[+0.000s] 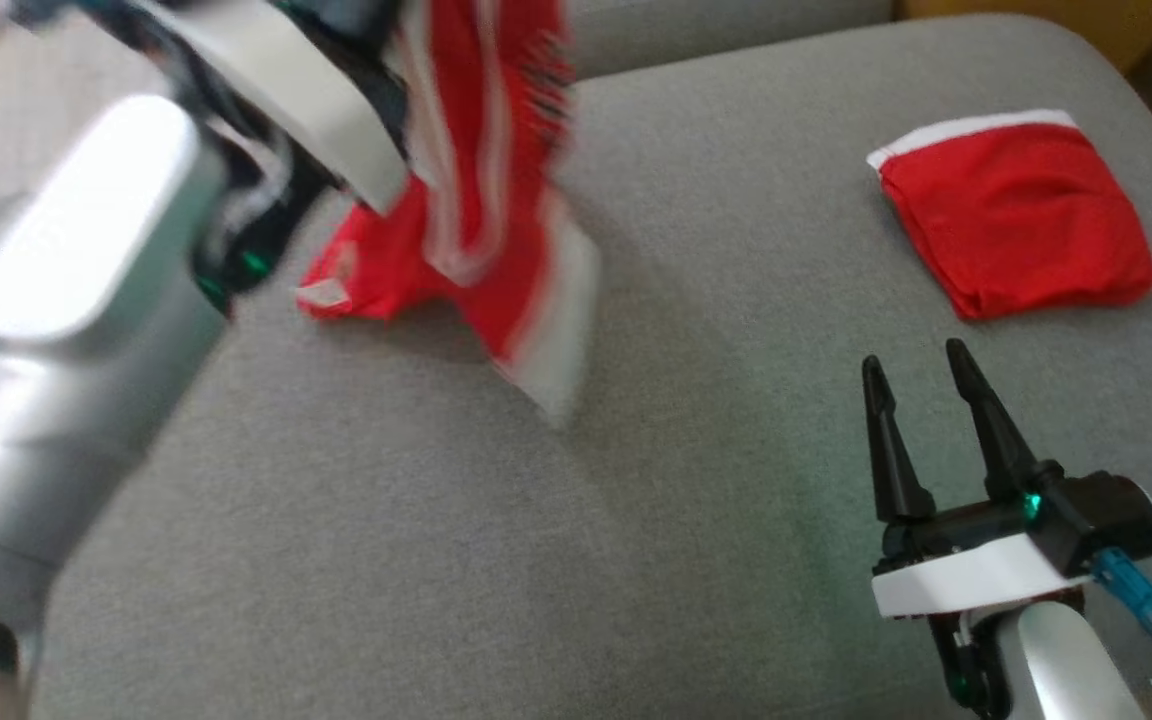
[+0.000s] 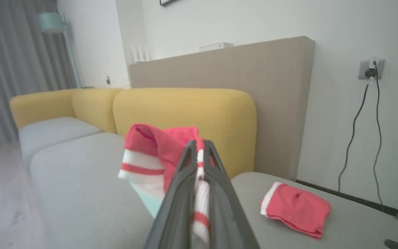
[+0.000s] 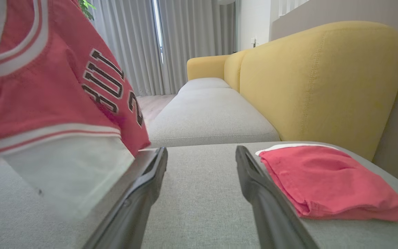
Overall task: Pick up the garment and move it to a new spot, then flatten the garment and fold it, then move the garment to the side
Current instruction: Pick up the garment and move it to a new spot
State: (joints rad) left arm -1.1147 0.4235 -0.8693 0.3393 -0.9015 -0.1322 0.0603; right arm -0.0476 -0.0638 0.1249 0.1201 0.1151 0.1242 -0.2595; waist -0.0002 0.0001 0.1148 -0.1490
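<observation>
My left pincer (image 2: 199,142) is clamped on the garment (image 1: 476,200), a red jersey with white bands and dark lettering. My two dark fingers (image 2: 181,180) are pressed together, with a strip of striped cloth pinched between them. The jersey hangs from that grip above the far left part of the grey seat cushion (image 1: 636,520). Most of it droops down in loose folds, and its white-edged hem is the lowest part. From my head the cloth is smeared by blur, so I think a red corner brushes the cushion, but I cannot be sure. My pale left forearm (image 1: 86,260) crosses the near left corner of that view.

My right pincer (image 1: 921,365) is held low over the cushion near its near right edge. Its fingers are spread wide with only bare fabric between them, and they point toward the far edge. Just beyond it, close to the far right corner, a second red garment (image 1: 1021,215) with a white band lies folded flat on the cushion, well apart from the hanging jersey. A yellow backrest (image 3: 316,79) stands behind that corner.
</observation>
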